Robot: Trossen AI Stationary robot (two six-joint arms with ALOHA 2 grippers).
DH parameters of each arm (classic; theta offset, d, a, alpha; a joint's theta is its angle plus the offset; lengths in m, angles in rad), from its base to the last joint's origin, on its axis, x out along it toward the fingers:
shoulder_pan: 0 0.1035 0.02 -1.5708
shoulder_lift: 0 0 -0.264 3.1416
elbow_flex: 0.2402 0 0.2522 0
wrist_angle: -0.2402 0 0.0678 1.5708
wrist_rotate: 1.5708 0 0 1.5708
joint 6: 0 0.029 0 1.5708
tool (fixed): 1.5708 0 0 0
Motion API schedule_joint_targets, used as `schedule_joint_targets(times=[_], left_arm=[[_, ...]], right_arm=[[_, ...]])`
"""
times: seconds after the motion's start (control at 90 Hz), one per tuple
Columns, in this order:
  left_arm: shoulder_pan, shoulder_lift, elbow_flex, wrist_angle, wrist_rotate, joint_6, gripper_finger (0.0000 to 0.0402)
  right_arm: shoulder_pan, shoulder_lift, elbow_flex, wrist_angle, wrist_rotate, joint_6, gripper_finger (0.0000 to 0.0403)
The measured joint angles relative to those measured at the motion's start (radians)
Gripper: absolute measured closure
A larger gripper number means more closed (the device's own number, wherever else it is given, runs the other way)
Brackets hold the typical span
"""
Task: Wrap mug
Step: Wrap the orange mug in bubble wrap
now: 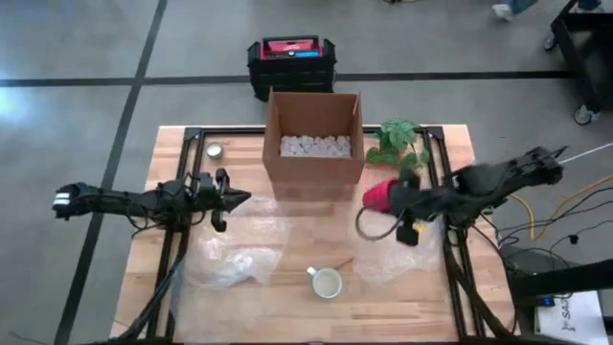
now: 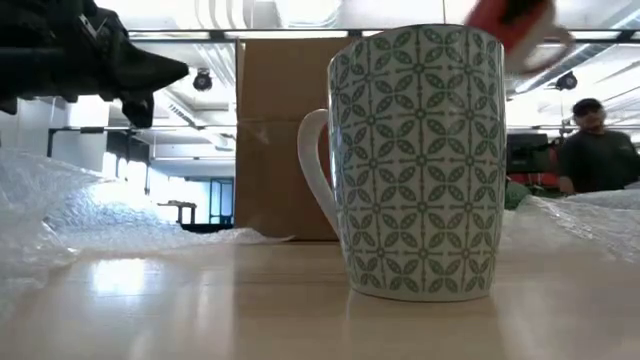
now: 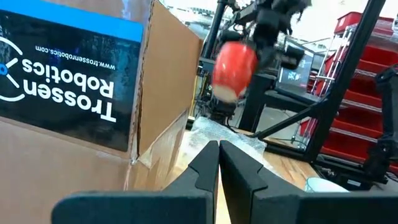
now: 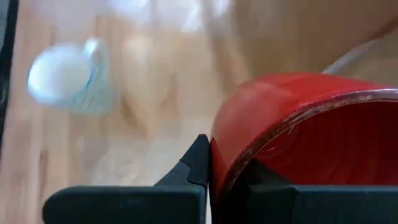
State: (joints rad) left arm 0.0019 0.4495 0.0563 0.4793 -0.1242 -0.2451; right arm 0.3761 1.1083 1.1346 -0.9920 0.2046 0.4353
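Observation:
A white mug with a green leaf pattern [image 1: 327, 283] [image 2: 420, 160] stands upright on its base near the table's front edge, between two sheets of clear bubble wrap [image 1: 239, 261] [image 1: 397, 257]. A red mug [image 1: 377, 196] [image 3: 231, 67] hangs in the air right of the cardboard box, with my right gripper [image 1: 391, 199] shut on it. My left gripper [image 1: 241, 199] [image 3: 219, 163] hovers shut and holding nothing over the table's left half, left of the box. My right gripper holds the red mug by its rim [image 4: 249, 155], one finger [image 4: 198, 167] outside the wall and the other inside the hollow. The fingers come steeply down from the table's right side. The mug is lifted clear of the table and hangs tilted with its base downward.
An open cardboard box [image 1: 314, 144] with white packing peanuts stands at the back middle, a green plant [image 1: 397, 144] to its right and a small tin [image 1: 214, 149] to its left. A black and red case [image 1: 290, 59] sits beyond the table. A person [image 2: 597, 148] stands in the room behind.

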Motion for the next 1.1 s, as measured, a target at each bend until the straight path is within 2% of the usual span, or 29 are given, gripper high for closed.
schedule_joint_targets(times=[0.1,0.2,0.433,0.678,0.789,0.9,1.1], left_arm=[[0.0,0.014,0.0,0.0,0.0,0.0,0.0402],[0.0,0.029,0.0,0.0,-0.012,-0.003,0.0402],[0.0,0.103,0.051,-0.006,-0.024,-0.002,0.0402],[-0.001,0.286,0.232,-0.205,-0.022,0.026,0.0402],[-0.003,0.371,0.306,-0.199,0.043,0.061,0.0402],[-0.017,0.457,0.365,-0.203,0.089,0.079,0.0402],[-0.034,0.593,0.441,-0.214,0.09,0.137,0.0402]], right_arm=[[0.051,0.038,-0.083,0.073,-0.084,0.045,0.0403],[0.094,0.082,-0.142,0.152,-0.112,0.076,0.0403],[0.133,0.198,-0.171,0.2,-0.183,0.087,0.0403],[0.118,0.307,-0.174,0.199,-0.179,0.021,0.0403],[0.093,0.356,-0.182,0.148,-0.131,-0.01,0.0403],[0.05,0.349,-0.176,0.182,-0.073,-0.043,0.0403],[-0.033,0.341,-0.03,0.223,-0.075,-0.189,0.0403]])
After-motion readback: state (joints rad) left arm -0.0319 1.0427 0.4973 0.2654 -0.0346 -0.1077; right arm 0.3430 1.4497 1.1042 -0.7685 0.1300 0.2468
